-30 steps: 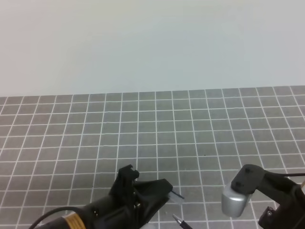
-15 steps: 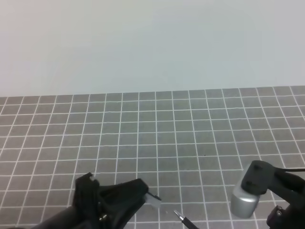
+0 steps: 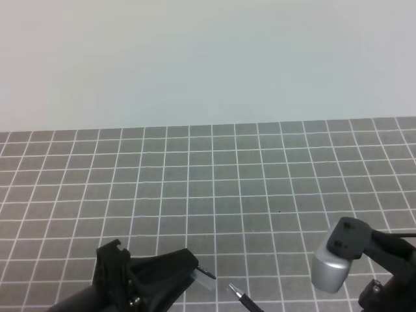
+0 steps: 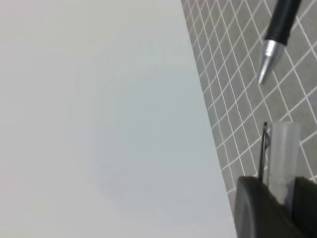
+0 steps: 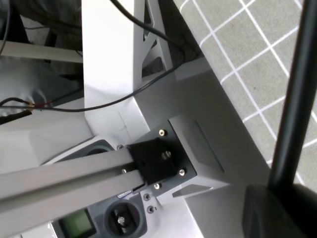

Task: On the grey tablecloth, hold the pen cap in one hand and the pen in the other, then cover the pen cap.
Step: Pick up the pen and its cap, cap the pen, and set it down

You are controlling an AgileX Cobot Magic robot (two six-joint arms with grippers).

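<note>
My left gripper (image 3: 192, 272) at the bottom left is shut on the pen cap (image 3: 206, 273), a short pale translucent cap with a thin dark clip. The left wrist view shows the pen cap (image 4: 283, 151) sticking out from between the dark fingers (image 4: 257, 210). The pen (image 3: 242, 298) is a thin black stick with a silvery tip that points at the cap's open end across a small gap, over the grey tablecloth (image 3: 214, 182). In the right wrist view the pen (image 5: 296, 99) runs down into my right gripper (image 5: 275, 198), which is shut on it.
The right arm's silver cylinder (image 3: 327, 272) hangs at the bottom right. A plain pale wall (image 3: 208, 58) stands behind the cloth's far edge. Beyond the cloth's near edge, the right wrist view shows the table frame (image 5: 109, 69), cables (image 5: 44, 106) and a mounted device (image 5: 119, 220).
The left gripper has moved left and slightly down with the cap held. The pen tip has shifted a little left and up, staying close to the cap.
</note>
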